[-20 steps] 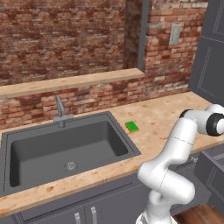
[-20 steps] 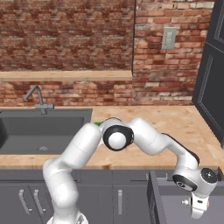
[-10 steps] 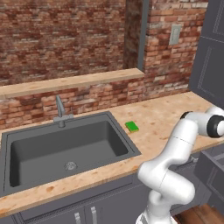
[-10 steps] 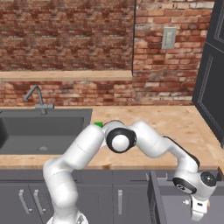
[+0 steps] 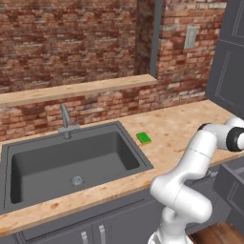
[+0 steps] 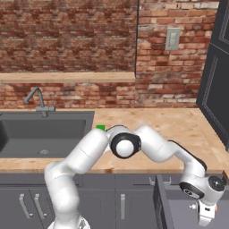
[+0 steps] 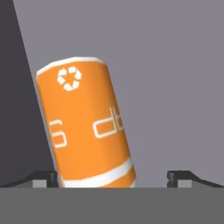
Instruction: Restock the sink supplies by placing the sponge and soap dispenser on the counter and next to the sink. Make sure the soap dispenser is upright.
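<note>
Hand [image 7: 112,177]: fingers spread wide, nothing clamped. The soap dispenser [image 7: 87,127] lies on its side between them, close to one fingertip [image 7: 43,177] and well clear of the other, in a grey drawer [image 6: 179,210] below the desk [image 5: 190,124]. Recommendation: centre the body, then close squarely. The sponge [image 5: 144,138] lies beside the sink [image 5: 71,157].

- sponge [image 5: 144,138]: flat bright green block on the desk [image 5: 186,125], just right of the sink [image 5: 71,159] rim.
- soap dispenser [image 7: 89,124]: orange bottle, white bands and recycling mark, tilted, against a grey surface, close up in hand view.
</note>
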{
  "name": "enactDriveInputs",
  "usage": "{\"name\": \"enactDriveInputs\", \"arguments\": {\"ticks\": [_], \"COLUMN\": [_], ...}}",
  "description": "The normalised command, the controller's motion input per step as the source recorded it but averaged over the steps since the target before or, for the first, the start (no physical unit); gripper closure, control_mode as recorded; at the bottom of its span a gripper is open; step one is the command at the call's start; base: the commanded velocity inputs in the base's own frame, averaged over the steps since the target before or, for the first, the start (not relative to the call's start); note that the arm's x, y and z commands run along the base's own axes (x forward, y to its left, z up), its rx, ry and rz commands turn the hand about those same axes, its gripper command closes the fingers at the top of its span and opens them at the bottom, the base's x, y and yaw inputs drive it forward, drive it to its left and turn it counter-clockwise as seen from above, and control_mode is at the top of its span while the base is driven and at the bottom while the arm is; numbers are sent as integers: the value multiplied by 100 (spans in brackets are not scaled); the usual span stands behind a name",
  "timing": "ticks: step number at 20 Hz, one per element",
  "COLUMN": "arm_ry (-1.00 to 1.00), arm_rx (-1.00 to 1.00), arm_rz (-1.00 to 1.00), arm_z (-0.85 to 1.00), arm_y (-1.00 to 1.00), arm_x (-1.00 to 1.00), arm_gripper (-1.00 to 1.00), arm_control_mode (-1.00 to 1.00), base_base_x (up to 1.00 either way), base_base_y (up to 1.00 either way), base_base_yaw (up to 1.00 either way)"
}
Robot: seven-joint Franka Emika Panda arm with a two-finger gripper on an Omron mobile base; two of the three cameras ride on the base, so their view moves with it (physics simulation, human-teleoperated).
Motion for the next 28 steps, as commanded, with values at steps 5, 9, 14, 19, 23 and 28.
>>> {"name": "enactDriveInputs", "arguments": {"ticks": [5, 9, 14, 19, 23, 28], "arm_ry": [0, 0, 1, 0, 0, -1], "arm_rx": [0, 0, 0, 0, 0, 0], "arm_rz": [1, 0, 0, 0, -4, -9], "arm_z": [-56, -61, -26, 2, 29, 64], "arm_y": [0, 1, 3, 40, 60, 48], "arm_x": [-12, -20, 0, -15, -48, -53], "arm_gripper": [-100, 100, 100, 100, 100, 100], "arm_control_mode": [-100, -100, -100, -100, -100, -100], "base_base_x": [0, 0, 0, 0, 0, 0], "base_base_y": [0, 0, 0, 0, 0, 0], "base_base_yaw": [0, 0, 0, 0, 0, 0]}}
